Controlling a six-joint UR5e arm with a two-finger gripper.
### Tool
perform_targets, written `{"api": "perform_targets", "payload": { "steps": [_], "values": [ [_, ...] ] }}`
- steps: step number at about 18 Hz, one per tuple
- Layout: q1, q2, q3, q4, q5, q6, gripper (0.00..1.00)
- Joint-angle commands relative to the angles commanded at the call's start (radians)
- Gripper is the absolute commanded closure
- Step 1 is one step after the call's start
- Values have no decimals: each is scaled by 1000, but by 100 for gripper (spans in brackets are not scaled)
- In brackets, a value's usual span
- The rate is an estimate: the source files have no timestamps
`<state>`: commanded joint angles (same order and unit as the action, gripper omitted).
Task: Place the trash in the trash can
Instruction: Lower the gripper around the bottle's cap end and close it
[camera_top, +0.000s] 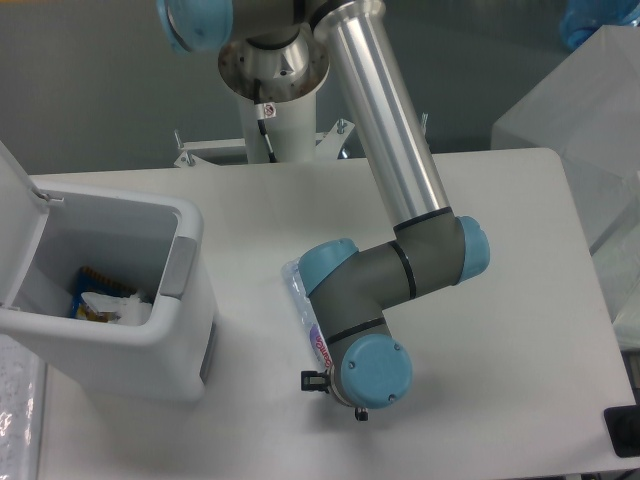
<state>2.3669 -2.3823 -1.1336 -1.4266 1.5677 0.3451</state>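
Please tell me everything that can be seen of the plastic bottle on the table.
The clear plastic bottle with a pink-and-blue label lies on its side on the white table, right of the white bin. Only its transparent upper body and a strip of label show; the grey-and-blue robot wrist covers the rest. Whether the tool holds it cannot be told.

White table (520, 250), grey wall (90, 90), perhaps frosted boxes (590, 120).

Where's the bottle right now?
The bottle lies on the table near the middle of the view, right of the trash can, mostly hidden beneath the arm's wrist.
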Motion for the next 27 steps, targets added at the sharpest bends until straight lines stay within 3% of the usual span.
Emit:
{"api": "perform_targets", "payload": {
  "steps": [13,18,20,27],
  "values": [
    [-5,2,-3,0,40,3,68],
    [-5,21,8,5,32,37,71],
    [-3,40,8,29,28,43,71],
    [18,165,14,178,-159,83,72]
  ]
}}
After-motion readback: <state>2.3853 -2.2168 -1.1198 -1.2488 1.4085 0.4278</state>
